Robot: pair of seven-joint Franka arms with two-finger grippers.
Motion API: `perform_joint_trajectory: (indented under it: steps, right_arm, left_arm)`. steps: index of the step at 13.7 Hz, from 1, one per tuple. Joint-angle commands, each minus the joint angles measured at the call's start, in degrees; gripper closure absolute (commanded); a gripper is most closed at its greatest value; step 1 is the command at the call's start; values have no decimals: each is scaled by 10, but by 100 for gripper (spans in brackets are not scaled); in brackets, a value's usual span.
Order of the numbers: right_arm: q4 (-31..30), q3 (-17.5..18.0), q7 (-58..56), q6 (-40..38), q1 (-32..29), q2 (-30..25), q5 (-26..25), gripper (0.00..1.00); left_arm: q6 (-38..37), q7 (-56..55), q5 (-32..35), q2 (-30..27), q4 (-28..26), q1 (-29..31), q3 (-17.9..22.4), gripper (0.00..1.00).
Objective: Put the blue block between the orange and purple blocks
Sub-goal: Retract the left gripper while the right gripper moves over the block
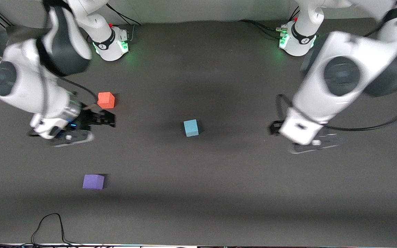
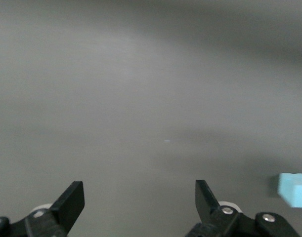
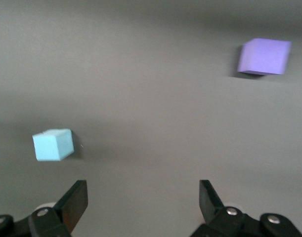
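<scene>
My right gripper (image 1: 110, 119) hangs over the dark counter (image 1: 219, 189) just beside the orange block (image 1: 106, 100), jaws spread wide and empty. The purple block (image 1: 93, 181) sits nearer the front camera at that same end. The blue block (image 1: 191, 127) rests mid-counter, well apart from both. My left gripper (image 1: 273, 128) hovers over bare counter at its own end, jaws open, holding nothing.

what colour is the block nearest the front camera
Violet-purple: the purple block, clearest in the front view.
</scene>
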Motion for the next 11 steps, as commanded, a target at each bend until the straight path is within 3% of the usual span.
perform_joint_trajectory:
  steps: [1,3,6,8,11]
  right_arm:
    - [-14,-7,75,52,55,34,32,0]
    - [-13,-7,120,100,111,76,34,0]
    - [-8,-8,149,150,176,125,33,0]
    - [-7,-8,181,166,195,141,28,0]
    - [-12,-7,188,165,196,151,32,0]
  left_arm:
    - [-21,76,-20,-44,-34,48,-4,0]
    - [-21,102,-25,-79,-69,48,32,0]
    - [47,192,-27,-171,-209,34,107,0]
    - [49,197,-37,-183,-226,4,160,0]
    - [49,236,-36,-187,-224,-5,192,0]
